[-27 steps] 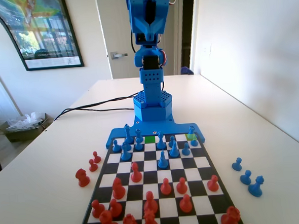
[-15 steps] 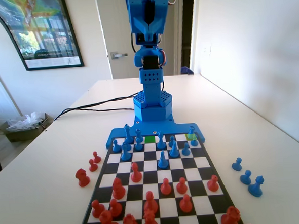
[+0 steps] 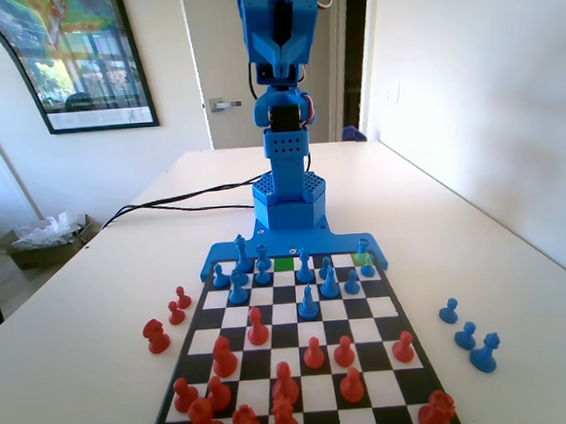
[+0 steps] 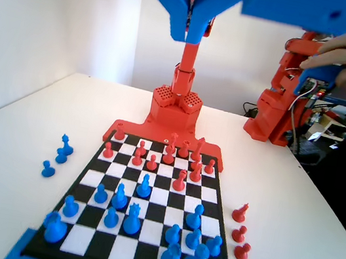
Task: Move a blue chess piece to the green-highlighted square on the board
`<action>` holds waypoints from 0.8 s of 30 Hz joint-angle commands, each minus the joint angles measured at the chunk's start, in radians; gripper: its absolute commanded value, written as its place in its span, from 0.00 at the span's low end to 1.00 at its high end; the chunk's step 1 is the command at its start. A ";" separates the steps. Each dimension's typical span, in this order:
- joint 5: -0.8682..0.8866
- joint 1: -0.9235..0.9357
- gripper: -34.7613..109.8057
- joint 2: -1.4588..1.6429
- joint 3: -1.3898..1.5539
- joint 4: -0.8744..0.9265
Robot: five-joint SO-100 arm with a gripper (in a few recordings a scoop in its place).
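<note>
The board [image 3: 390,306] lies in front of the blue arm's base. Its green-highlighted square [image 3: 284,264] is in the far row, bare, with blue pieces on both sides. A stubby blue chess piece [image 3: 362,250] stands on the paler yellowish-green square at the far right corner; in the wrist view it is the piece [image 4: 54,227] at the near left corner. My gripper [image 3: 281,66] hangs high above the arm's base, well clear of the board. In the wrist view the gripper [image 4: 189,38] has its jaws pressed together with nothing between them.
Several blue pieces [image 3: 308,303] fill the board's far rows and several red pieces [image 3: 284,380] the near rows. Three blue pieces [image 3: 466,335] stand off the board at the right, three red pieces [image 3: 165,321] at the left. Black cables [image 3: 181,201] run across the table's far left.
</note>
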 commanded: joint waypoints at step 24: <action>-0.360 -0.152 0.25 -0.525 -0.371 -0.048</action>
